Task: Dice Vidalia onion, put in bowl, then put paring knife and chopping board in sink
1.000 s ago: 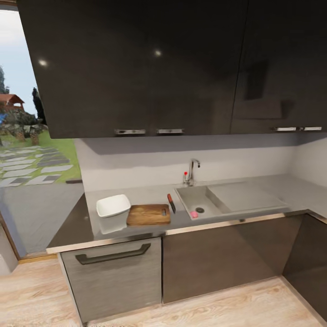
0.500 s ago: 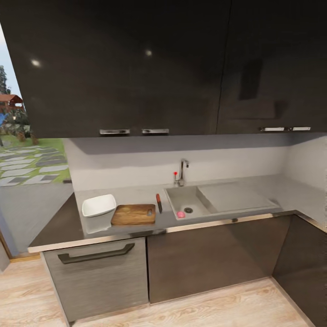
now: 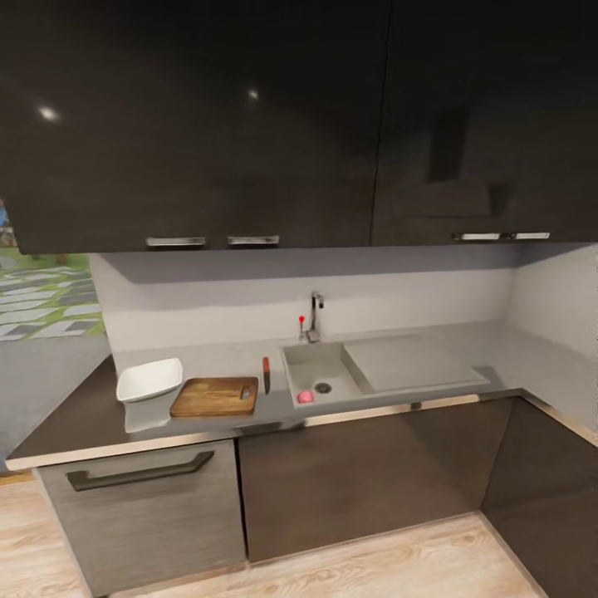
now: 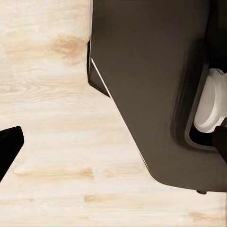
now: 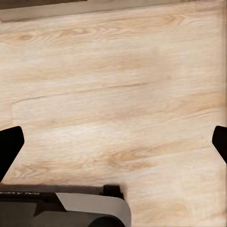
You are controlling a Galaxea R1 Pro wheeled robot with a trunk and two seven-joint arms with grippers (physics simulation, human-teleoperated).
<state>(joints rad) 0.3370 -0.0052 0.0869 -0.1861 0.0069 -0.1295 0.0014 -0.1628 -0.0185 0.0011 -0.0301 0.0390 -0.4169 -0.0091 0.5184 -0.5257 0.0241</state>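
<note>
Panning right, I'm facing the onion lying in the sink, board at 9 o'clock; both claws are spread.

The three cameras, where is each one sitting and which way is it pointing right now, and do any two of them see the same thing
Head view: on the robot's head, facing forward and slightly down at the countertop, sink, chopping board and bowl.
Left wrist view: near the left gripper, looking down at the wooden floor; the robot's dark base and both fingertips show.
Right wrist view: near the right gripper, looking down at the floor; both fingertips and a base edge show, spread wide.
Shared: both wrist views see the floor and base.
</note>
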